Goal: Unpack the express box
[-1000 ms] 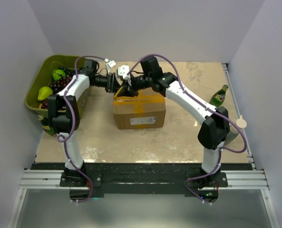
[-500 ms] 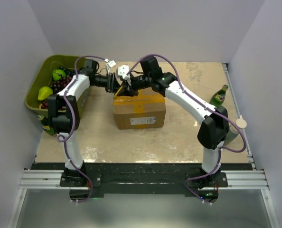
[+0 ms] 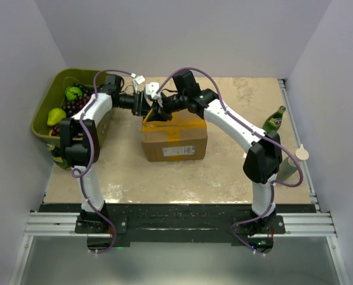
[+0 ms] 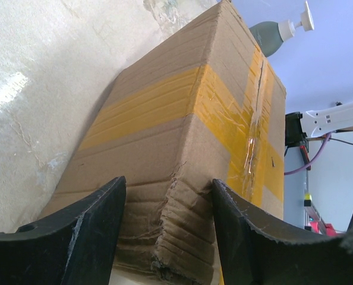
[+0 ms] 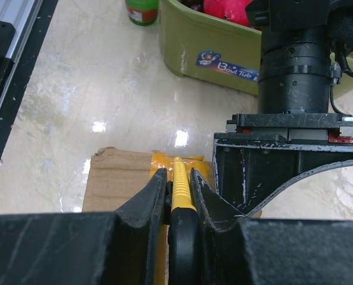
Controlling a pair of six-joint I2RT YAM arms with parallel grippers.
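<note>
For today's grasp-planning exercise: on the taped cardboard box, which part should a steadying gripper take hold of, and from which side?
Probably the upper far-left corner of the express box, approached from the green bin's side. There two faces meet in a narrow, already crumpled edge that fits between open fingers, as the left gripper straddles it now. That leaves the yellow tape seam clear for the yellow-handled cutter in the right gripper.

Bin sticker: a blue sticker (image 5: 226, 66) on the olive-green bin's (image 5: 188, 41) wall bears white lettering, partly legible as "Tub"; the rest is too blurred to read.
Box label: the express box's (image 3: 174, 138) white label (image 3: 178, 152) carries print too small to read.
</note>
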